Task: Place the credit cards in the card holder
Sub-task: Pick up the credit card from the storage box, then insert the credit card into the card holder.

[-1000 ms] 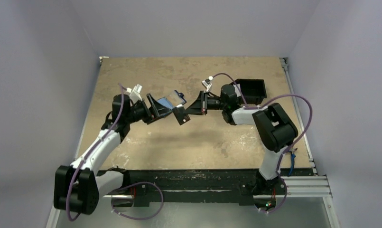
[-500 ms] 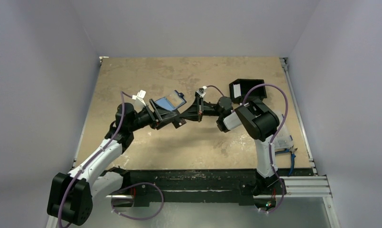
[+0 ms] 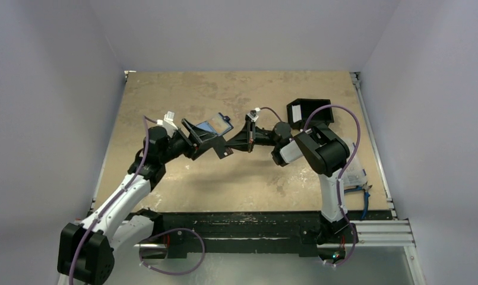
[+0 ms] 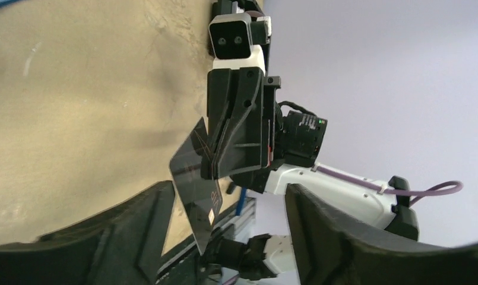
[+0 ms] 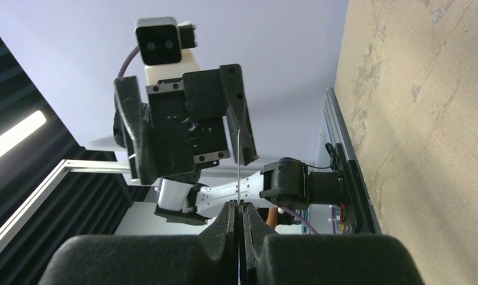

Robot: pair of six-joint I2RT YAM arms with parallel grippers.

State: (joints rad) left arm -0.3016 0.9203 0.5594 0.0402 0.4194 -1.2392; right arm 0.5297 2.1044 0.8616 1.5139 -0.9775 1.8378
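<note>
Both arms meet above the middle of the table (image 3: 254, 178), grippers nose to nose. The right gripper (image 5: 240, 208) is clamped on a dark credit card (image 4: 195, 178): its jaws are pressed together on the card's near end, and in its own wrist view the card shows edge-on as a thin pale line standing up from the fingertips. The left gripper (image 4: 229, 189) faces it with jaws spread wide. The card's free end reaches in between them, close to one finger; I cannot tell whether it touches. The card holder (image 3: 211, 126) lies on the table just beyond the two grippers, a little left of centre. It is open, with the lighter bluish-grey inside facing up and a darker navy part at its far right corner. Its left edge is hidden behind the left gripper, and whether any card sits in it cannot be made out. A black box (image 3: 312, 110) stands at the far right, tilted with its opening facing the camera; the inside is dark and its contents are unreadable. A pale clear plastic box (image 3: 356, 172) sits at the right edge, mostly hidden by the right arm.
</note>
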